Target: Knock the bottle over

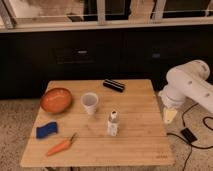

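Bottle (113, 123) upright on table (142, 147); tool (170, 116) off rt edge, open/closed can't tell.

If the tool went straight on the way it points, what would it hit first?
The tool hangs past the table's right edge, pointing down. It would probably meet the floor first, not the bottle, though depth is unclear.

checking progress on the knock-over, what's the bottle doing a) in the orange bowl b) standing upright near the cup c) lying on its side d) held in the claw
b: the bottle stands upright near the cup, and the claw hangs past the table's right edge, apart from it.
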Robot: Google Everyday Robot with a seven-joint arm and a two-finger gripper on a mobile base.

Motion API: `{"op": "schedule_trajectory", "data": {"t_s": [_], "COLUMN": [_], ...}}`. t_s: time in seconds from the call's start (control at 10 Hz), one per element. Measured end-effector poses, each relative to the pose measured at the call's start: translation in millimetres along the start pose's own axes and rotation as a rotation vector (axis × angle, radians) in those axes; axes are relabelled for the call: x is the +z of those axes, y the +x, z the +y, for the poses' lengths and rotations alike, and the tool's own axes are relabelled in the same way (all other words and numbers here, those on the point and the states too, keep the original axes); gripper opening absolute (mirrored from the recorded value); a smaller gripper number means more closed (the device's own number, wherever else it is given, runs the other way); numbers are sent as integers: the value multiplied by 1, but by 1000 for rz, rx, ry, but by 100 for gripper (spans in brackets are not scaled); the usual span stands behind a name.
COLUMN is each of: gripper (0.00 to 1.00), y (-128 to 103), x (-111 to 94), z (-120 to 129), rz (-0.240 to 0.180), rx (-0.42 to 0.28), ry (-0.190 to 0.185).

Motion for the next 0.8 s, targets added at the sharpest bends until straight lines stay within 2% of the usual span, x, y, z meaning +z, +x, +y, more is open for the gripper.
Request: {"op": "schedule_trajectory", "data": {"t_s": [0.4, 0.7, 0.8], "gripper": [80, 80, 80], "y": [-2, -28, -28], "x": [0, -2, -3], "z": [2, 12, 14], "rz": [1, -3, -1], "rx": [-6, -57, -64], "ry": [0, 0, 1]}}
